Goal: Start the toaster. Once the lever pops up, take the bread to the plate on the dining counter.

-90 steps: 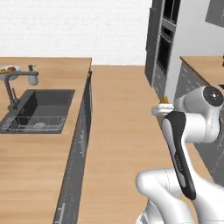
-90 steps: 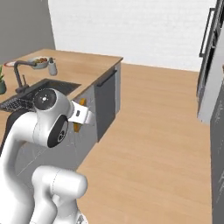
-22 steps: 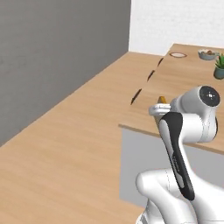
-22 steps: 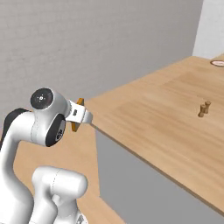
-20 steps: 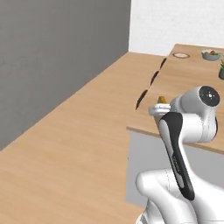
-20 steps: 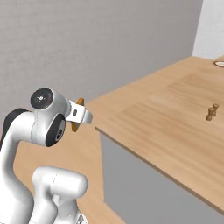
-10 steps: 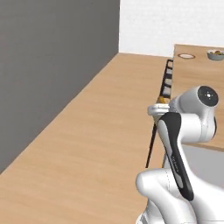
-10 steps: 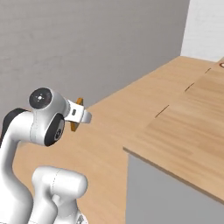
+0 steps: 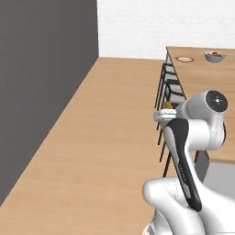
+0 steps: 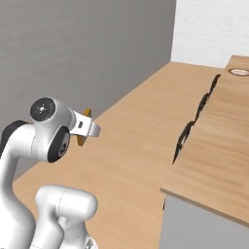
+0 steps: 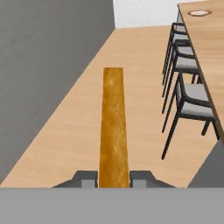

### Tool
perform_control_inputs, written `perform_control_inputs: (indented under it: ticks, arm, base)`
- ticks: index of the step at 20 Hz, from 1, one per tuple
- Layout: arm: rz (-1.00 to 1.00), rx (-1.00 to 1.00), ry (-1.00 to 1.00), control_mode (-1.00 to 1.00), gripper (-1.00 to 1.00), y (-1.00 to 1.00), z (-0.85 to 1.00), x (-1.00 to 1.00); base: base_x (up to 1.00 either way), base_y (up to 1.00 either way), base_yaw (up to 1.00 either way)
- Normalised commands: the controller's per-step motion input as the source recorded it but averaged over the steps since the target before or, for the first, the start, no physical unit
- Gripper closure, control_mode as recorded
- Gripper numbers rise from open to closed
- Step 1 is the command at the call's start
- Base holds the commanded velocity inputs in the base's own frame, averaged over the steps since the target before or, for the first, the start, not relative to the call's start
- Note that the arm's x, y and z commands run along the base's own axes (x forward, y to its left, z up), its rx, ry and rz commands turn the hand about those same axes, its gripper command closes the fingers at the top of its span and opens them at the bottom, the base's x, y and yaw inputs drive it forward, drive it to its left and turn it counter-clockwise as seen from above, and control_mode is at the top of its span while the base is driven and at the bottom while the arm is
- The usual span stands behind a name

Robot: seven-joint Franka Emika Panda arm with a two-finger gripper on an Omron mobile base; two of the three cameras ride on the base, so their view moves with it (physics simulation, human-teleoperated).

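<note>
Your gripper (image 11: pixel 113 178) had its jaws clamped on the bread (image 11: pixel 113 127), held edge-on with its long axis pointing straight ahead. The plate (image 9: pixel 184 59) lay far ahead to the right, on the far end of the dining counter (image 9: pixel 202 92). A row of chairs (image 11: pixel 188 98) lined its left side, with the bowl (image 9: pixel 215 56) just beside the plate.

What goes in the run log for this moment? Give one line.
phase: carrying | gripper: shut on bread | plate: far end of dining counter | bread not yet delivered
</note>
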Motion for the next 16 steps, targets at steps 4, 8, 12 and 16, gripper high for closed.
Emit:
perform_control_inputs:
  ticks: [4, 8, 12, 16]
  arm:
    - [0.00, 0.00, 0.00, 1.00, 1.00, 0.00, 0.00, 0.00]
    - [0.00, 0.00, 0.00, 1.00, 1.00, 0.00, 0.00, 0.00]
    - [0.00, 0.00, 0.00, 1.00, 1.00, 0.00, 0.00, 0.00]
    - [0.00, 0.00, 0.00, 1.00, 1.00, 0.00, 0.00, 0.00]
  base:
    - [0.97, 0.26, -0.36]
    - [1.00, 0.24, -0.36]
    - [1.00, 0.26, -0.36]
    - [1.00, 0.37, -0.34]
